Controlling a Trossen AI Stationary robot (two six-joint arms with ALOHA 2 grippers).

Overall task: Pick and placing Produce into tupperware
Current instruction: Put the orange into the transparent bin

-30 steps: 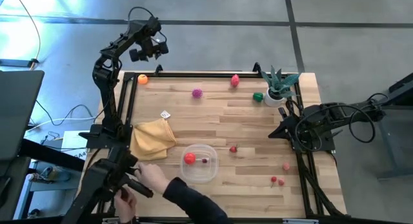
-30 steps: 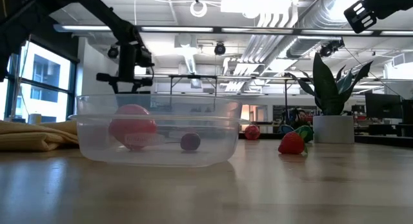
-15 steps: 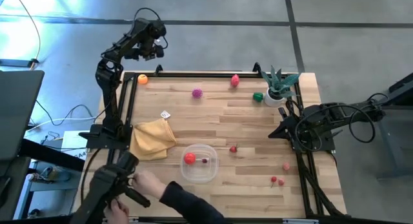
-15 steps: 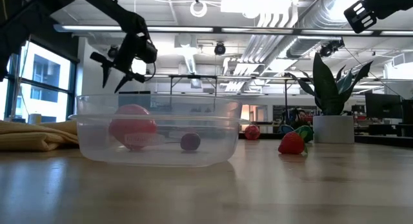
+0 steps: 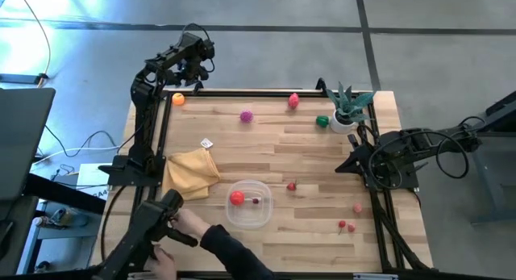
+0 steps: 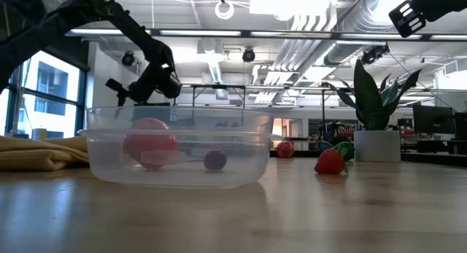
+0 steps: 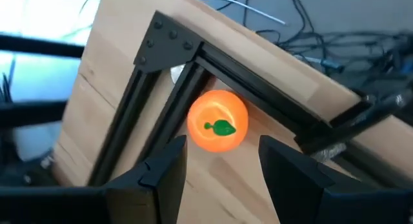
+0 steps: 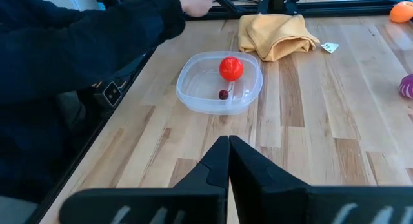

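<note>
Swinging down since a second ago, left gripper (image 7: 218,162) hangs open over the orange (image 7: 217,119); right gripper (image 8: 228,161) stays shut.

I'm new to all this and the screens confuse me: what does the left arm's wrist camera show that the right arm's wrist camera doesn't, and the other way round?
Only the left wrist view shows the left gripper, open, lined up on the orange fruit tucked in the table frame's corner.

Only the right wrist view shows the right gripper, shut, plus the tupperware holding a red fruit and a small dark one, the yellow cloth and a person's dark sleeve.

Both show the wooden table; the orange fruit barely peeks in at the right view's edge.
</note>
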